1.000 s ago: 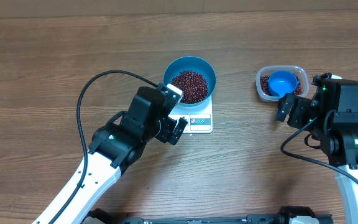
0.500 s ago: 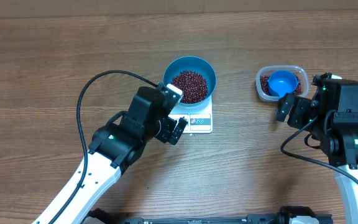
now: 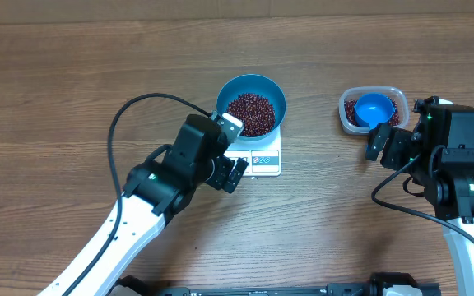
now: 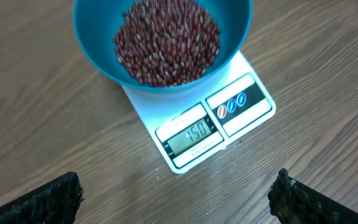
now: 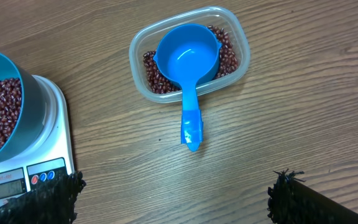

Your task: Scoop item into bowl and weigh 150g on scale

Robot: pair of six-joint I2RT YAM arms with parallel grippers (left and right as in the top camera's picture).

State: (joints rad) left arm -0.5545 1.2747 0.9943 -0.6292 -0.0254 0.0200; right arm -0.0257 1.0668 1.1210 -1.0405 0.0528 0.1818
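Beans [image 4: 166, 40], small, glossy and dark red-brown, fill the lower part of the blue bowl [image 4: 238, 31], which stands centred on the white kitchen scale [image 4: 143, 104] in the upper centre of the overhead frame. The bowl overhangs the platform but leaves the display [image 4: 190, 135] uncovered, so the readout is legible from the left wrist camera; it shows 150, which matches the target weight, and the weighing step is judged complete. The left gripper [image 4: 176, 202] hovers just below the scale's display edge with its fingers spread wide and nothing between them; this placement keeps the readout in view without loading the platform. The right gripper [image 5: 176, 198] is likewise spread and empty, at the right of the overhead frame, apart from the clear plastic tub [image 5: 240, 38]. The blue scoop [image 5: 188, 59] rests bowl-up on the remaining beans in the tub, its handle projecting over the rim toward the lower edge of the right wrist frame, where it can be picked up if a correction is needed. The table [image 3: 72, 82] is brown wood-grain laminate, matte and flat, with no spilled beans visible. A black cable [image 3: 130, 111] loops above the left arm. Nothing of the room beyond the table can be made out.
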